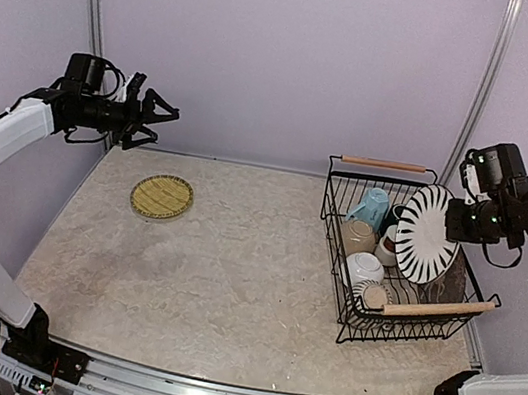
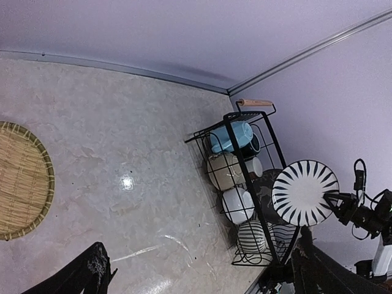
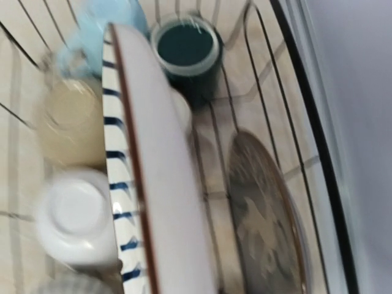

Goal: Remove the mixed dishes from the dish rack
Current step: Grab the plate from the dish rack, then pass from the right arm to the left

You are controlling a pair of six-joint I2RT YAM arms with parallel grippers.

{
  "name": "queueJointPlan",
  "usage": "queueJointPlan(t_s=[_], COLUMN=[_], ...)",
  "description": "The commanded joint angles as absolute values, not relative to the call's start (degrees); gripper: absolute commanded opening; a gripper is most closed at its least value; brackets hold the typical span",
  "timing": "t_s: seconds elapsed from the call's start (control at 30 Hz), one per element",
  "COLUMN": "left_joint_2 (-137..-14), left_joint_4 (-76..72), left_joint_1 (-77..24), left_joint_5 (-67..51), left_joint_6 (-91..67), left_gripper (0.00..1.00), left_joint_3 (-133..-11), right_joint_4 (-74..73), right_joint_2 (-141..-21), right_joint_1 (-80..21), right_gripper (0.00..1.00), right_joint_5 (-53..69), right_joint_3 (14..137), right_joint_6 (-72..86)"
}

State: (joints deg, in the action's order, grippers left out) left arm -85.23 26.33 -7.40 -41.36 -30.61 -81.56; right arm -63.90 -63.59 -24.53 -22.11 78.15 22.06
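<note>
The black wire dish rack point(image 1: 332, 184) stands at the right of the table, also in the left wrist view point(image 2: 235, 130). My right gripper point(image 1: 462, 223) is shut on the rim of the black-and-white striped plate point(image 1: 427, 233), holding it upright above the rack. The right wrist view shows that plate edge-on point(image 3: 153, 184); its own fingers are hidden there. In the rack are the deer-pattern plate point(image 3: 263, 214), dark green mug point(image 3: 184, 46), light blue mug point(image 1: 372, 207), brown-white cup point(image 1: 358, 237), a white bowl point(image 1: 365, 267) and the striped grey mug point(image 1: 371, 295). My left gripper point(image 1: 158, 119) is open and empty, raised at the back left.
A round woven bamboo mat point(image 1: 162, 197) lies on the table at the left, below my left gripper; it also shows in the left wrist view point(image 2: 21, 180). Purple walls close the back and both sides. The rack's wooden handles point(image 1: 438, 309) stand above its ends.
</note>
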Motion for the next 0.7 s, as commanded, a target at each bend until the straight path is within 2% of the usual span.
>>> queueJointPlan(t_s=[0.0,0.13,0.3,0.53,0.67], left_joint_2=[-85.3,-85.4,-86.4,-88.9,-90.9], left_joint_4=[22.6,21.0,16.8,12.0,12.3], left_joint_1=[-9.0,-11.3,-15.4,-23.5,-26.9], left_joint_5=[-47.2,-50.9,-56.7,-60.0,-60.0], left_joint_6=[-30.1,-30.1,-33.2,-36.5,-37.3], left_gripper=[0.99,0.99,0.99,0.99,0.98], left_joint_3=[-79.7,-79.3,-78.1,-76.4,-76.6], right_joint_4=[-48.2,-37.1,-20.3,4.1,13.5], right_joint_2=[-56.0,-52.3,-52.8,-62.1,-68.4], right_joint_1=[-24.7,-24.6,-24.6,-25.4,-29.0], right_gripper=[0.0,0.0,0.0,0.0,0.0], right_joint_5=[-19.1,-11.7,3.5,21.4,24.7], right_joint_3=[78.2,73.3,66.9,59.9,58.4], right_joint_6=[25.7,28.4,32.2,42.7,46.6])
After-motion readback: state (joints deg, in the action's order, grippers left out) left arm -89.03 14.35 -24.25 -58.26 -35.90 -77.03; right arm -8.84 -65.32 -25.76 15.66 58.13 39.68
